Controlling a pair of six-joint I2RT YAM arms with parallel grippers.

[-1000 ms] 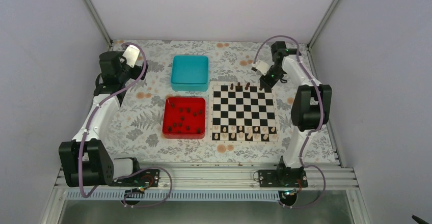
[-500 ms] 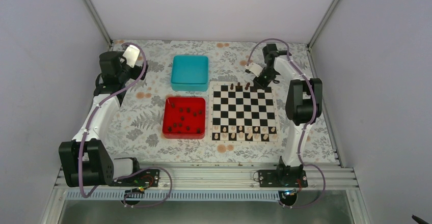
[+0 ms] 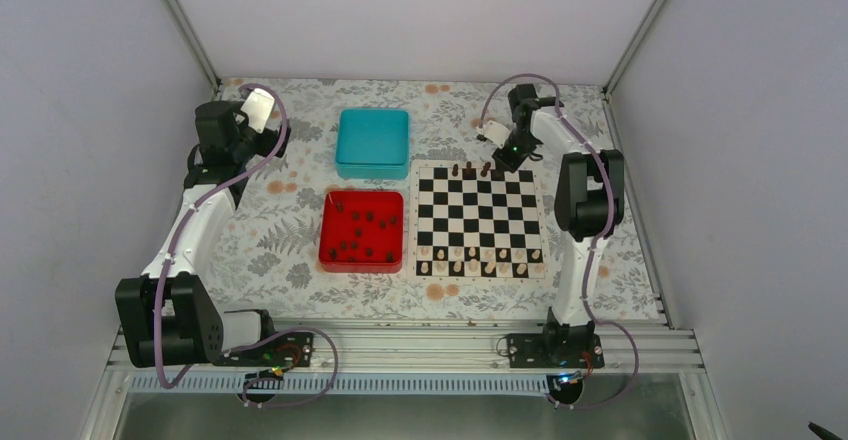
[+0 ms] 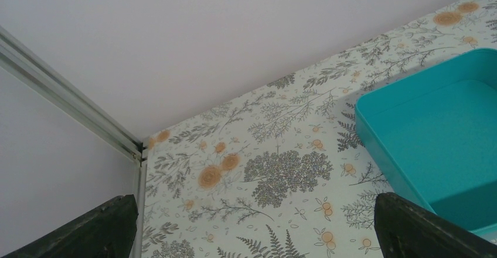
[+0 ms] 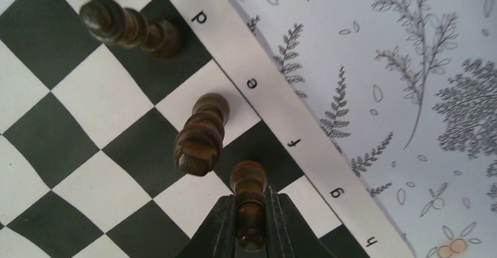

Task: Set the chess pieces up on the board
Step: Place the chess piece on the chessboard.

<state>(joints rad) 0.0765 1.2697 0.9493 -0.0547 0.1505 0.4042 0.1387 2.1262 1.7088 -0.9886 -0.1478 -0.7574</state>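
While the left arm has not stirred over the past second, the right arm has shifted a little: its elbow has drawn in toward the board [image 3: 480, 222], and the right gripper [image 5: 251, 198], which a second ago hung a little higher and nearer the board's 1 o'clock corner, now sits over the 12 o'clock edge, just right of centre; its fingers [image 5: 224, 231] are pinched on a dark brown piece [image 5: 248, 176], which stands over the dark square beside the border letter f; whether its base touches the square I cannot tell. At 10 o'clock from that held piece a second dark piece [image 5: 200, 136] stands on the e square, and a third dark piece [image 5: 126, 26] on the d square; one more is cut off at the wrist view's upper edge; seen from above, the three dark pieces on the far rank have not shifted. The remaining dark chess pieces [image 3: 369, 217] lie scattered in the red tray [image 3: 361, 267], at 9 o'clock of the board, their arrangement unchanged; pale pieces [image 3: 480, 260] stand along the board's 6 o'clock rows. The left gripper [image 4: 255, 202] has its jaws spread wide, hovering over the floral tablecloth [image 4: 281, 170] at 9 o'clock of the teal box [image 4: 445, 135], just as before.
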